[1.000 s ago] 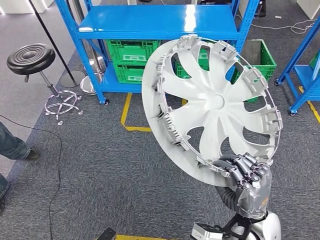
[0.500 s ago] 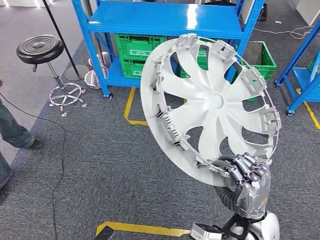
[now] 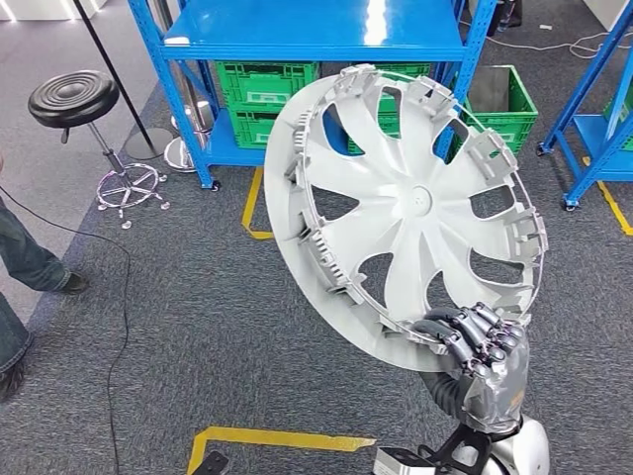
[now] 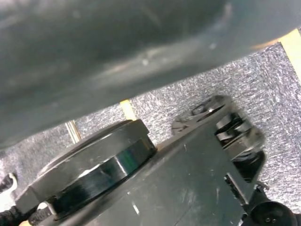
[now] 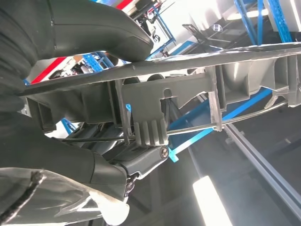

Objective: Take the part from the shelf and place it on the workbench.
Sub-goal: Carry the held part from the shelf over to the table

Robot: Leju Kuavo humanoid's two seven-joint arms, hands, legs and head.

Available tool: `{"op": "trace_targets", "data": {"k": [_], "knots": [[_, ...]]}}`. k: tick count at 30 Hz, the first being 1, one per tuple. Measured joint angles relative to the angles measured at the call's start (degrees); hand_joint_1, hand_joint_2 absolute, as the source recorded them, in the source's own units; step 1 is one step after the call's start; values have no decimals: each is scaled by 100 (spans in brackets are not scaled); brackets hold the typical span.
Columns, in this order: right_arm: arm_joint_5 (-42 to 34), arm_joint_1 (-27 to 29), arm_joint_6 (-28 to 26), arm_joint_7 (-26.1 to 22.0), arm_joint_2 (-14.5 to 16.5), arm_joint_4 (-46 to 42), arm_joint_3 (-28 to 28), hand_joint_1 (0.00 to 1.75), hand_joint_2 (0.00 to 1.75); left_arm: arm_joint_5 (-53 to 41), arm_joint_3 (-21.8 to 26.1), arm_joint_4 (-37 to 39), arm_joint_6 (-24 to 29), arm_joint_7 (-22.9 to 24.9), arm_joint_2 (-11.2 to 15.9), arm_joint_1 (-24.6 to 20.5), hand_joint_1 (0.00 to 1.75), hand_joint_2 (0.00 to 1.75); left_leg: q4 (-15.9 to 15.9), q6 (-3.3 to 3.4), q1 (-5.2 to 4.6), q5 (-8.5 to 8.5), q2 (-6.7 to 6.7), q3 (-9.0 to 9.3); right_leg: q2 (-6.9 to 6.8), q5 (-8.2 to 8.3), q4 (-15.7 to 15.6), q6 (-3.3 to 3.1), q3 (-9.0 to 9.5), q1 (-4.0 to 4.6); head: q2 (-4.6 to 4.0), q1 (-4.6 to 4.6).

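Observation:
The part is a large grey wheel cover (image 3: 400, 208) with curved spokes and clips round its rim, held up tilted in the middle of the head view. My right hand (image 3: 482, 346) grips its lower rim, fingers curled over the edge. In the right wrist view the rim with a ribbed clip (image 5: 151, 120) runs across the picture, between the thumb (image 5: 96, 28) on one side and the fingers (image 5: 71, 162) on the other. A blue shelf (image 3: 314, 30) stands behind the cover.
Green crates (image 3: 261, 94) sit on the shelf's lowest level and another green bin (image 3: 515, 104) stands beside it. A black stool (image 3: 74, 104) is at the far left, a person's legs (image 3: 26, 262) at the left edge. Yellow tape (image 3: 276, 437) marks the grey carpet.
The whole scene has shifted as the camera moved; the shelf sits slightly differently in view. The wheel cover stays in my right hand, now a little further left in the picture.

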Motion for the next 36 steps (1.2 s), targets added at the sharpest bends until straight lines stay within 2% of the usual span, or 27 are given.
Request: {"op": "trace_targets", "data": {"k": [2,3,4,5,7,8,9,12,13,16,17,21,26,28,30,31,32,33,35,36], "knots": [[-6,-2,0,-8,5,3,-1,175,175,1,0,0,0,1,1,9,0,0,707,-45,36,-321,0,-270,-3,37,11,-14,-61,4,0,-5],[-2,0,0,-16,5,7,-1,175,175,1,0,0,0,1,2,14,0,0,852,-53,47,-346,0,-308,-1,52,20,-11,-91,5,0,-6],[9,3,0,-29,6,10,-1,175,175,2,0,0,0,2,3,16,0,0,755,-50,55,-253,0,-234,2,64,30,-6,-114,5,0,-6],[22,5,0,-45,7,13,-1,175,175,2,0,0,0,2,3,15,0,0,450,-37,58,-79,0,-59,6,74,38,3,-128,5,0,-7],[47,3,0,-72,15,13,-1,175,175,3,0,0,0,1,6,8,0,0,-359,17,49,239,-4,374,11,92,50,31,-147,14,0,-5],[56,-2,0,-80,22,13,-1,175,175,3,0,0,0,1,7,2,0,0,-633,45,38,309,-5,508,12,107,55,57,-164,21,0,-4],[65,-7,0,-86,30,13,-1,175,175,3,0,0,0,0,9,0,0,0,-773,72,26,322,-7,561,12,125,58,87,-185,27,0,-2],[79,-6,0,-97,37,12,-1,175,175,4,0,0,0,0,12,10,0,0,-841,157,19,363,-4,529,12,158,49,186,-235,26,0,3],[75,-6,0,-99,37,11,-1,175,175,5,0,0,0,0,12,10,0,0,-862,164,22,381,-6,525,14,167,23,165,-241,29,0,18],[42,-16,-1,-104,37,13,0,175,175,5,0,0,1,0,2,7,0,0,-875,147,6,401,-16,502,20,204,-29,28,-219,27,0,51],[30,-16,-1,-105,37,14,1,175,175,5,0,0,1,0,-1,9,0,0,-870,159,-2,409,-16,492,22,217,-29,35,-212,22,0,48],[-17,-10,0,-104,36,15,2,175,175,9,0,0,3,0,-2,9,0,0,-864,199,-21,435,-15,466,24,274,-65,122,-220,0,0,48],[-131,-9,0,-89,34,22,22,175,175,36,0,0,5,0,-2,9,0,0,-861,213,-28,445,-15,451,23,294,-77,166,-231,-7,0,46],[-197,-10,0,-65,34,28,50,175,175,53,0,0,9,0,5,8,0,0,-832,241,-44,443,-16,434,24,319,-101,226,-231,-27,0,43],[-243,-12,0,-48,34,27,82,175,175,60,0,0,19,0,12,4,0,0,-862,303,-52,479,-11,435,31,355,-142,306,-228,-36,0,42],[-258,-10,0,-46,33,27,95,175,175,62,0,0,23,0,10,2,0,0,-936,333,-37,524,7,458,37,329,-127,322,-254,-28,0,43],[-270,-8,-1,-45,32,26,107,175,175,63,0,0,25,-1,7,0,0,0,-1010,359,-20,571,29,479,42,239,-28,329,-311,-19,0,48],[-282,-7,-1,-48,28,26,120,175,175,64,0,0,26,-1,2,-1,0,0,-1074,377,-2,612,56,492,45,86,197,328,-418,-12,0,56],[-303,-6,-2,-56,19,26,138,175,175,66,0,0,26,-2,-2,1,0,0,-1091,385,4,637,116,471,45,-322,966,324,-757,-16,0,66],[-316,0,-2,-62,14,27,143,175,175,68,0,0,27,-2,-2,5,0,0,-1075,381,3,635,149,452,43,-457,1323,333,-911,-20,0,67]]}}
